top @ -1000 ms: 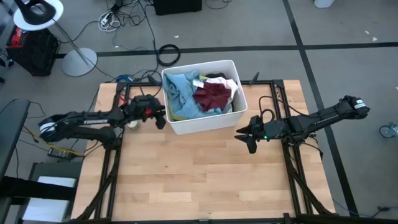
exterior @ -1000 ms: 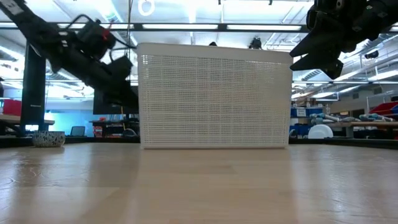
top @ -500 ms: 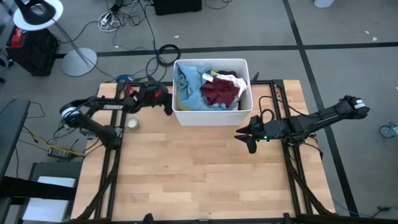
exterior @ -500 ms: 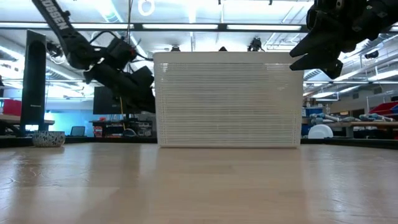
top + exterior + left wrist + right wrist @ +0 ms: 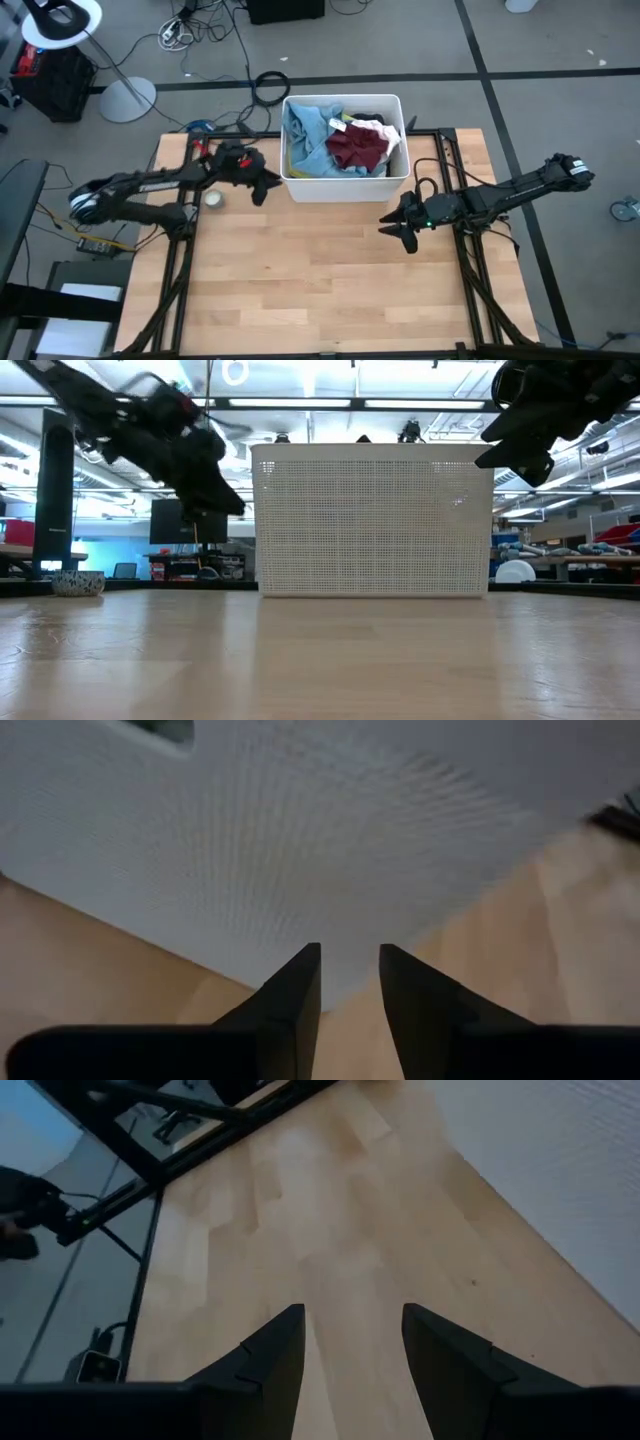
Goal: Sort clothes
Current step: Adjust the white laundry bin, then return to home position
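My left gripper (image 5: 259,187) hangs just beside the left wall of the bin (image 5: 345,184), fingers (image 5: 296,988) spread only a narrow slot, holding nothing. My right gripper (image 5: 396,228) hovers over bare tabletop (image 5: 320,280) just off the bin's near right corner, fingers (image 5: 272,1352) spread wider, also empty. The clothes (image 5: 340,142) all lie heaped inside the bin at the far edge of the tabletop: light blue denim on the left, maroon in the middle, a white piece and something dark toward the right.

To do the first pick well, I judge that one gripper should rise above the rim and come down from overhead with fingers spread wide. It should pinch a single top fold — the maroon piece sits highest — and lift straight up so the pile does not drag.

Edges and room: the bin's mesh wall stands close in front of my left fingers, so a sideways reach would strike it. The near half of the tabletop is open for laying garments out — only a small round thing (image 5: 212,198) sits near the left edge.
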`<move>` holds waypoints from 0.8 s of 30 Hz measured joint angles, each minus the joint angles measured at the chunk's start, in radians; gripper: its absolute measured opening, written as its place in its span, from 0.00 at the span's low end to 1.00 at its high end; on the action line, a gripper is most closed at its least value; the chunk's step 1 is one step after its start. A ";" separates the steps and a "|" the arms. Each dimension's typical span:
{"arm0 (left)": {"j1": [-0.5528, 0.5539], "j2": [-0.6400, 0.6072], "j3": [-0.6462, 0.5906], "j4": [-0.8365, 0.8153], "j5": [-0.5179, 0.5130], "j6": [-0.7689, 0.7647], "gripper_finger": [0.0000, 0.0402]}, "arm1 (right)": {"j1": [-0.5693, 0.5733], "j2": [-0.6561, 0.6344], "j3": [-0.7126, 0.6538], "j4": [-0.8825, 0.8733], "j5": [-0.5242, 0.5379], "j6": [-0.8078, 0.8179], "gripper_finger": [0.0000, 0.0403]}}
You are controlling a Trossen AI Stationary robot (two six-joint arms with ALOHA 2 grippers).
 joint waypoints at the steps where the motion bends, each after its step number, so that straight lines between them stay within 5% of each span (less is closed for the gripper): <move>1: -0.025 -0.044 -0.018 0.005 -0.036 -0.024 0.28 | 0.000 0.000 0.000 -0.002 -0.003 -0.001 0.43; 11: -0.335 -0.413 -0.208 0.075 -0.331 -0.136 0.28 | -0.019 -0.004 0.000 -0.033 -0.004 -0.132 0.43; 19: -0.584 -0.453 -0.245 0.129 -0.550 -0.108 0.28 | -0.047 -0.038 0.000 -0.033 -0.015 -0.171 0.43; 24: -0.712 -0.469 -0.340 0.328 -0.630 -0.047 0.28 | -0.048 -0.070 0.000 -0.034 -0.040 -0.187 0.43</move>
